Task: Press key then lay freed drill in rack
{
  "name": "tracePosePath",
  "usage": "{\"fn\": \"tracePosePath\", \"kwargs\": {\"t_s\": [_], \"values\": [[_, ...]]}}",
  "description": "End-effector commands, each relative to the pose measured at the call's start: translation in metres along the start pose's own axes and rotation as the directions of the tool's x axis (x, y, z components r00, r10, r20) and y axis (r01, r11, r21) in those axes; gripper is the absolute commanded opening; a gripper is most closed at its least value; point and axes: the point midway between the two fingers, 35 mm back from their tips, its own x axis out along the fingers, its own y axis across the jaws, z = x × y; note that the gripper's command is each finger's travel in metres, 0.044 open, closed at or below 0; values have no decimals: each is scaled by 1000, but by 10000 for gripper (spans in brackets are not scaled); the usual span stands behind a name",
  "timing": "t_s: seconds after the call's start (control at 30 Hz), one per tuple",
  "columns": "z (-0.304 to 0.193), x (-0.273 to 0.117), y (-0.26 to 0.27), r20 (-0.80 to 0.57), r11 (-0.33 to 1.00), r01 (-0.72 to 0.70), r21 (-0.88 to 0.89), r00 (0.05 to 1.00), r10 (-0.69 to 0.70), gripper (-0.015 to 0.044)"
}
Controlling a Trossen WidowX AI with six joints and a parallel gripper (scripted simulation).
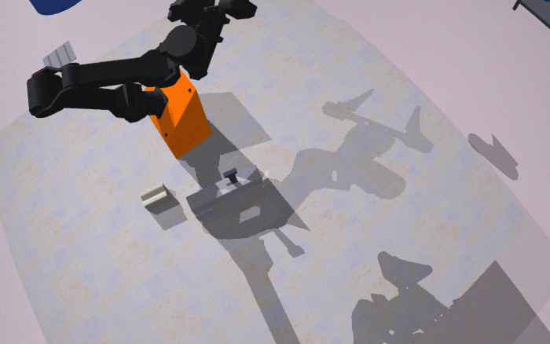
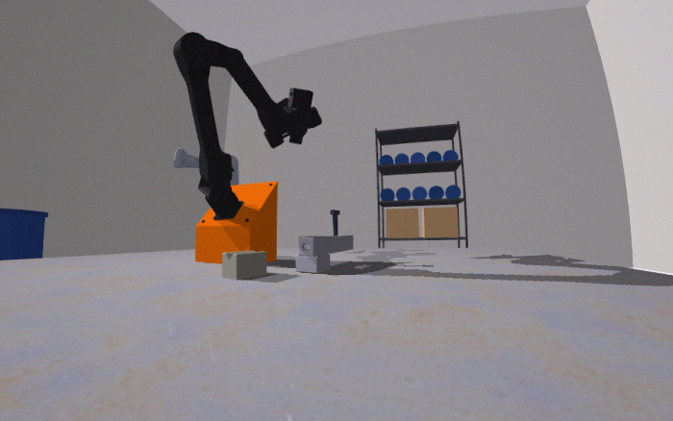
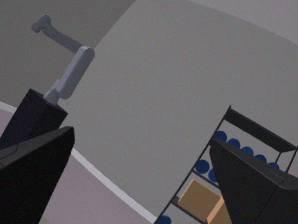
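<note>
Exterior view: black arm (image 1: 105, 75) (image 2: 203, 113) on orange pedestal (image 1: 194, 136) (image 2: 262, 237); gripper (image 1: 211, 5) (image 2: 286, 137) (image 3: 144, 140) aloft, fingers wide apart. Grey fixture (image 1: 243, 190) (image 2: 330, 244) with dark key (image 1: 231, 175) (image 2: 335, 223) upright in top; drill not distinguishable. Grooved beige rack (image 1: 155, 195) (image 2: 253, 264) nearby.

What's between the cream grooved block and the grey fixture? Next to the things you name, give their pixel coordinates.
Between the cream grooved block (image 1: 155, 196) (image 2: 251, 265) and the grey fixture (image 1: 231, 203) (image 2: 330, 244), only the block's shadow (image 1: 172, 216) (image 2: 280, 278) falls on the surface; the top view shows this best.
</note>
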Motion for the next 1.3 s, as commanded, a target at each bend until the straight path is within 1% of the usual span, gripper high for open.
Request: {"fn": "tracePosePath", "kwargs": {"t_s": [0.0, 0.27, 0.3, 0.37, 0.47, 0.57, 0.63, 0.7, 0.8, 0.87, 0.93, 1.0, 1.1, 1.23, 1.27], "values": [[0, 0, 0, 0, 1000, 0, 0, 1000, 0, 374], [-2, 0, -2, -10, 1000, 8, 18, 1000, -8, 164], [-8, -2, -8, -41, 997, 34, 69, 999, -31, 138], [-32, -9, -26, -161, 958, 144, 247, 981, -106, 85], [-73, -29, -49, -370, 806, 354, 474, 911, -183, 6], [-112, -57, -61, -575, 571, 571, 590, 793, -200, 0], [-136, -80, -63, -699, 388, 702, 597, 693, -178, 0], [-156, -106, -61, -805, 200, 811, 550, 579, -133, 0], [-178, -148, -52, -921, -61, 919, 390, 389, -28, 0], [-187, -178, -42, -965, -206, 949, 239, 256, 59, 0], [-191, -208, -31, -981, -318, 945, 69, 123, 151, 0], [-191, -234, -22, -973, -388, 918, -82, 10, 231, 0], [-184, -272, -8, -928, -447, 842, -302, -151, 342, 0], [-166, -321, 7, -815, -458, 693, -557, -350, 461, 0], [-163, -328, 8, -793, -454, 666, -591, -380, 476, 0]]}}
